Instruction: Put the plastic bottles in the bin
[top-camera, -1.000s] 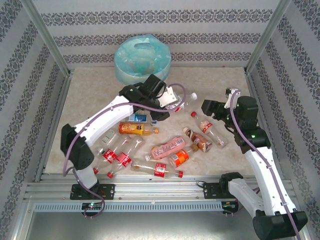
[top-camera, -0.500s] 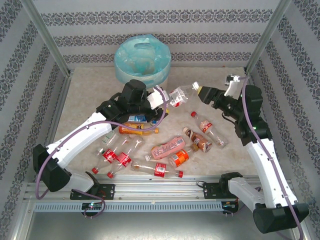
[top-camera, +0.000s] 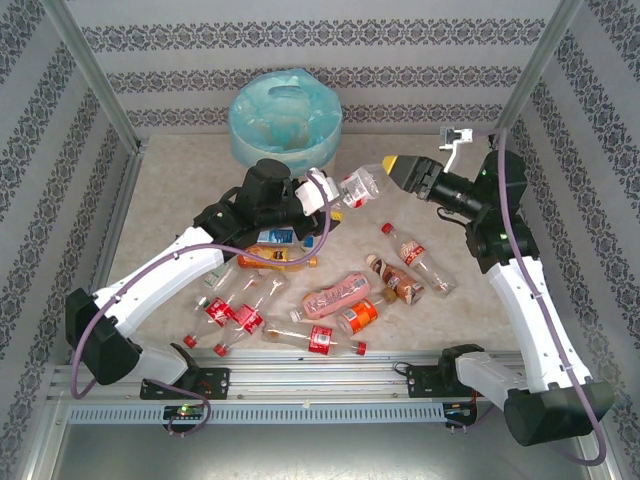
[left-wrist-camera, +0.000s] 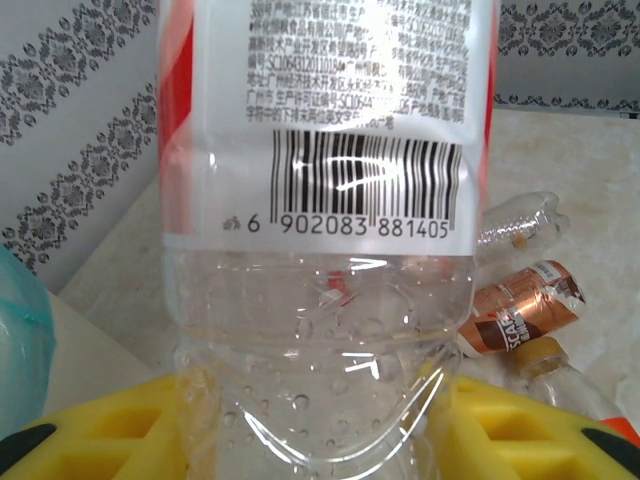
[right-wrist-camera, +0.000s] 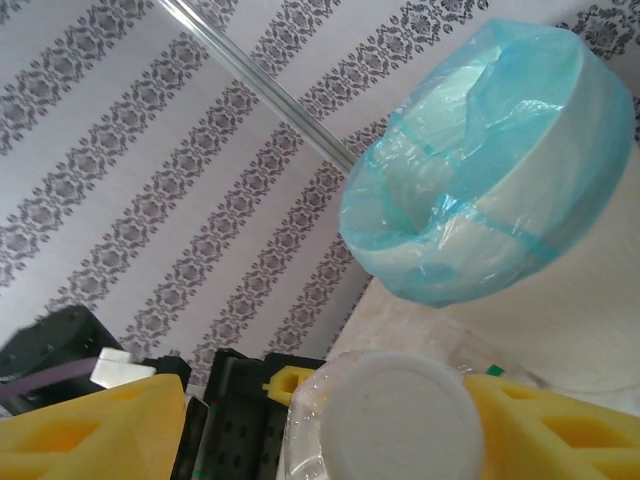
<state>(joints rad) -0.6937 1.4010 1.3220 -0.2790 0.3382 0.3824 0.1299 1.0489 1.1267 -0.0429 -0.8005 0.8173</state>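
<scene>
Bottles (top-camera: 335, 296) lie scattered on the counter (top-camera: 170, 190), below both end effectors and nearer the arm bases. The left end effector (top-camera: 338, 192) is clamped on the base of a clear bottle (top-camera: 362, 183) with a red and white label. It holds the bottle off the counter on its side, cap pointing right. The right end effector (top-camera: 396, 167) faces it from that side, its yellow fingers (right-wrist-camera: 90, 430) parted with the white cap (right-wrist-camera: 400, 420) between them, one finger clear of it. The bin (top-camera: 237, 125), lined in blue, stands beyond the left end effector, apart from the held bottle.
</scene>
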